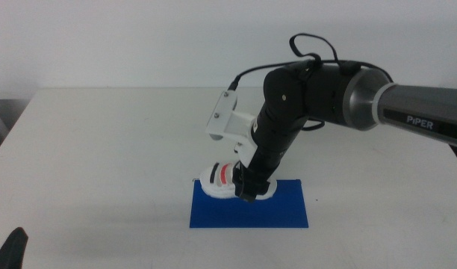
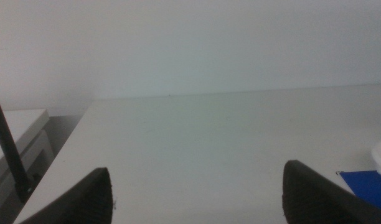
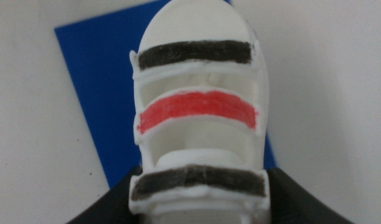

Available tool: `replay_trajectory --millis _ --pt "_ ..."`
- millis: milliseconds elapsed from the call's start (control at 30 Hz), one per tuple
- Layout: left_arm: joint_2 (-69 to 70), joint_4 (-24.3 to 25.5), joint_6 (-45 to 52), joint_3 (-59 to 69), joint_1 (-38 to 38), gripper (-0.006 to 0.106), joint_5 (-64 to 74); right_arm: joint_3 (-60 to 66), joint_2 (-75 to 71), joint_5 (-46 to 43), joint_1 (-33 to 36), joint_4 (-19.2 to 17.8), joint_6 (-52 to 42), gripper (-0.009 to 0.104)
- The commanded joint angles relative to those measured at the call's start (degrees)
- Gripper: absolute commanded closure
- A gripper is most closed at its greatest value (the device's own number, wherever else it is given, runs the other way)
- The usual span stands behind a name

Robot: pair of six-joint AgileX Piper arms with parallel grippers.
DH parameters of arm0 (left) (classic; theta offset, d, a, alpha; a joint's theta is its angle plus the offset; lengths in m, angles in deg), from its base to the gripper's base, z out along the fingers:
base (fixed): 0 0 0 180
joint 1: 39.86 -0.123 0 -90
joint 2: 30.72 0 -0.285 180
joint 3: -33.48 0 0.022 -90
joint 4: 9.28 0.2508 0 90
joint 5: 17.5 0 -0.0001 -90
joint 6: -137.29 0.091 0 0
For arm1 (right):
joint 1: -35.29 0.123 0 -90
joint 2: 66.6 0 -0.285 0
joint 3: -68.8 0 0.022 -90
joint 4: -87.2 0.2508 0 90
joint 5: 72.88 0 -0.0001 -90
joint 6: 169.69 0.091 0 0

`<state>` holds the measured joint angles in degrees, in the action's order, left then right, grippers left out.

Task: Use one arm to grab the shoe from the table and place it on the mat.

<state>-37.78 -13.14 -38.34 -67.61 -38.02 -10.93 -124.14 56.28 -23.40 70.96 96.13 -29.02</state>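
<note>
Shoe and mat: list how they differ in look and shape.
The shoe is white with two black straps and one red; the mat is plain dark blue. The shoe is rounded and stands up off the surface; the mat is a flat, thin rectangle. The shoe is shorter than the mat is wide. The right claw grips the shoe, not the mat. The mat is on the table; the shoe is held just above it.

One shoe (image 1: 222, 181) sits at the lower centre of the middle view, bearing three straps: two black, one red. One mat (image 1: 281, 209) lies under it. One arm (image 1: 348, 97) enters from the right; a second gripper (image 1: 12, 250) shows at the lower left corner.
</note>
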Motion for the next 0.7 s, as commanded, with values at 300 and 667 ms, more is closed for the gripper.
replay_trajectory --millis 300,667 --pt "0.8 -0.5 -0.3 0.4 0.2 0.007 -4.7 -1.0 -0.4 0.2 -0.6 0.4 -0.8 0.098" --pt "0.8 -0.5 -0.3 0.4 0.2 0.007 -4.7 -1.0 1.1 0.6 -0.6 0.3 -0.8 0.082"
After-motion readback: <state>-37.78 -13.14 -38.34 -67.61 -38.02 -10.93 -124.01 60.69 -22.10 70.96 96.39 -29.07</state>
